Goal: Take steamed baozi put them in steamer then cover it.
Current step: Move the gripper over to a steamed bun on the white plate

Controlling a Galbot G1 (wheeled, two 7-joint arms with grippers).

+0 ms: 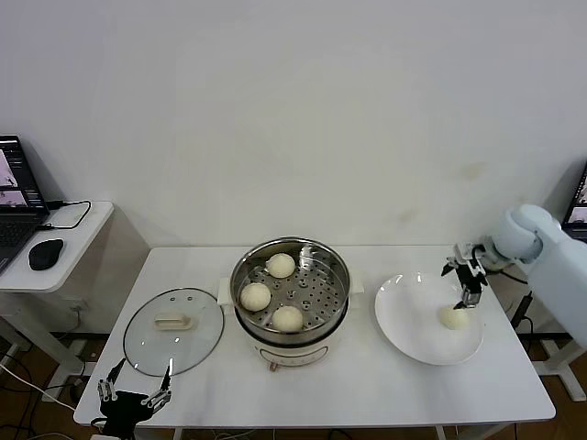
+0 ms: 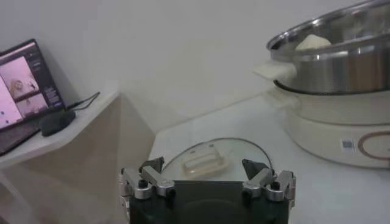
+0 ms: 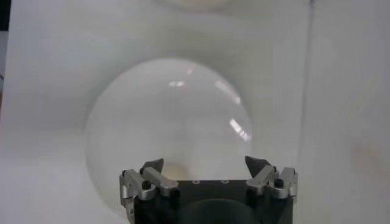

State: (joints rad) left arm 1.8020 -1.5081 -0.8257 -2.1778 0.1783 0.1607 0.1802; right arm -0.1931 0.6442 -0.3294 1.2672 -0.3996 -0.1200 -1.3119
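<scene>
Centre of head view: steamer (image 1: 290, 295) holding three steamed baozi (image 1: 281, 265). Lower left: cover (image 1: 173, 330) flat on table (image 1: 367, 394). Right: plate (image 1: 427, 318) bearing fourth bun (image 1: 453, 317); right gripper (image 1: 466, 278) above it, released. Bottom left: left gripper (image 1: 135, 386), released, empty.

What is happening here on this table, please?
The robot is loading baozi into the steamer. Three baozi already lie on its perforated tray. The right tool, open, is above the last baozi on the white plate. The left tool, open, waits near the glass lid, which lies on the table beside the steamer.
</scene>
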